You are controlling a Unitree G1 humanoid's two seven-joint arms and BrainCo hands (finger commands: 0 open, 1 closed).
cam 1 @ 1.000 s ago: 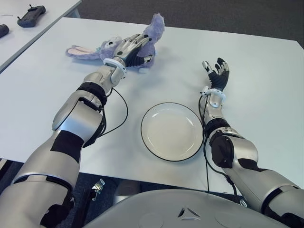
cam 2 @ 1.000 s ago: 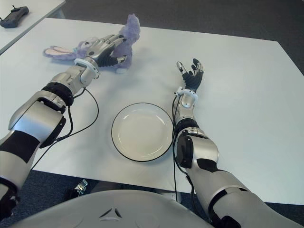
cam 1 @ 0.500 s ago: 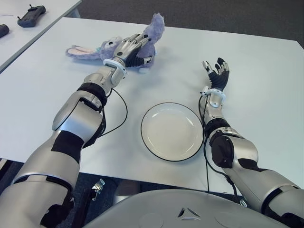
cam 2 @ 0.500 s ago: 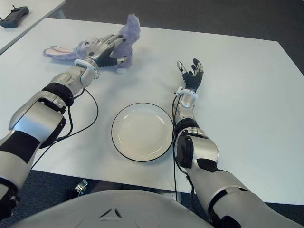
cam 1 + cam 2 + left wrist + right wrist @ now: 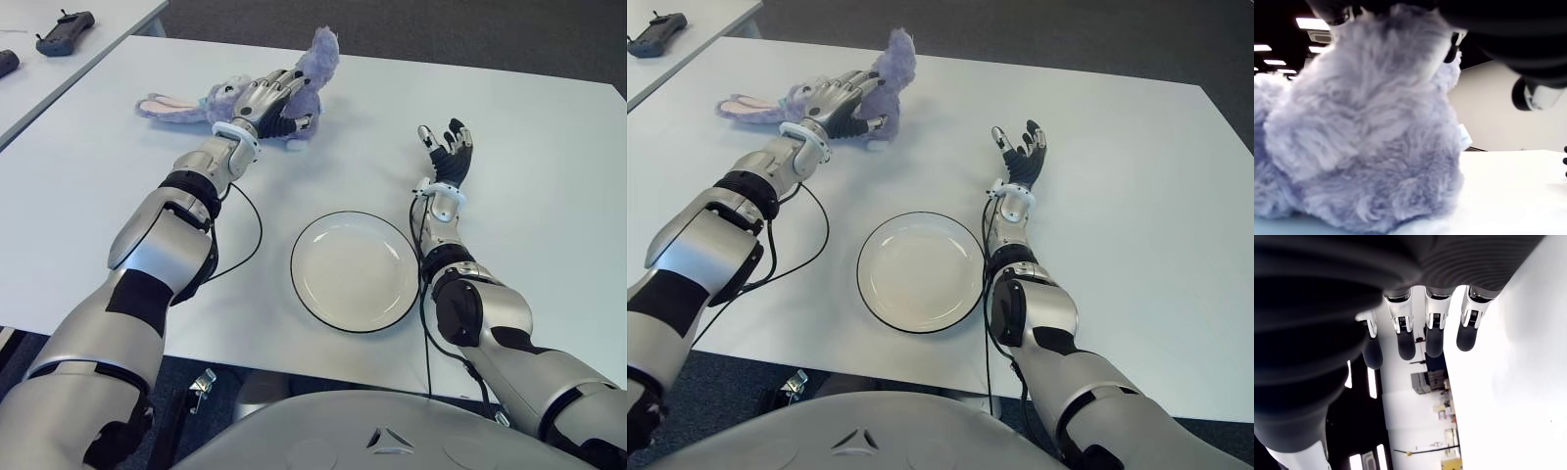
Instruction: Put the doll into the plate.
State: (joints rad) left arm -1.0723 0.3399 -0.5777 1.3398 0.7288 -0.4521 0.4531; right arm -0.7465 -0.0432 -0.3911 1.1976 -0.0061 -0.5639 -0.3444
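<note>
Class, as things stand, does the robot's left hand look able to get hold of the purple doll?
Probably yes: the left hand already lies over the doll at the table's far side, nothing between them.

The white table (image 5: 1136,196) had a purple bunny doll (image 5: 884,69) lying at its far left part, long ears stretched out to the left, one bit sticking up. The left hand (image 5: 838,101) was draped right over the doll's middle, fingers nearly straight across the fur. A white plate (image 5: 920,271) with a dark rim sat nearer the robot, well apart from the doll, with nothing in it. The right hand (image 5: 1019,157) showed just past the plate's right side, palm up-ish, fingers spread and holding nothing. A black cable (image 5: 813,245) looped off the left arm. On a second table in the far left corner was a dark controller (image 5: 654,32).
</note>
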